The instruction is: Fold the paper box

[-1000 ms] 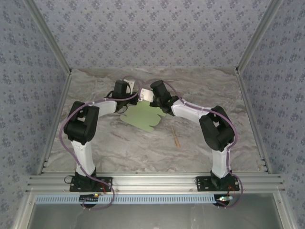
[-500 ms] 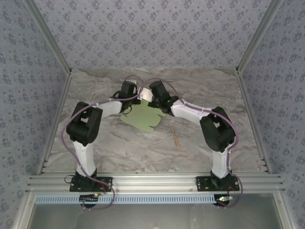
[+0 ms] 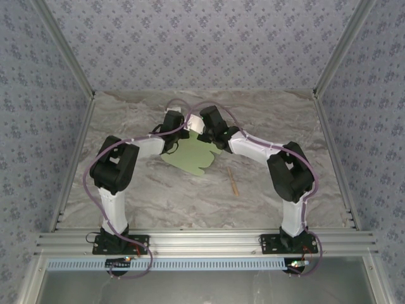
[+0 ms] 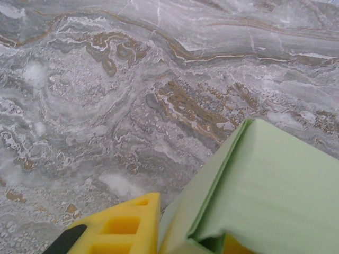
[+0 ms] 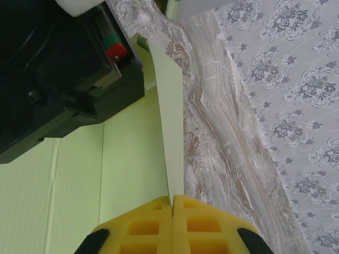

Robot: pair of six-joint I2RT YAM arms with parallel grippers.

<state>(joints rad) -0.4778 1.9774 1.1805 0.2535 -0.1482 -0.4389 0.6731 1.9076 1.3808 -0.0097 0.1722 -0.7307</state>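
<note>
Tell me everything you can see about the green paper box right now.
The paper box is pale green thin card, mostly a flat die-cut sheet with visible crease lines, lying on the marble table between the arms. One flap stands upright, pinched edge-on by the shut right gripper. A doubled-over edge sits between the fingers of the left gripper.

Table (image 3: 158, 196) free except paper box (image 3: 190, 158) and stick (image 3: 234, 182) midway.
</note>
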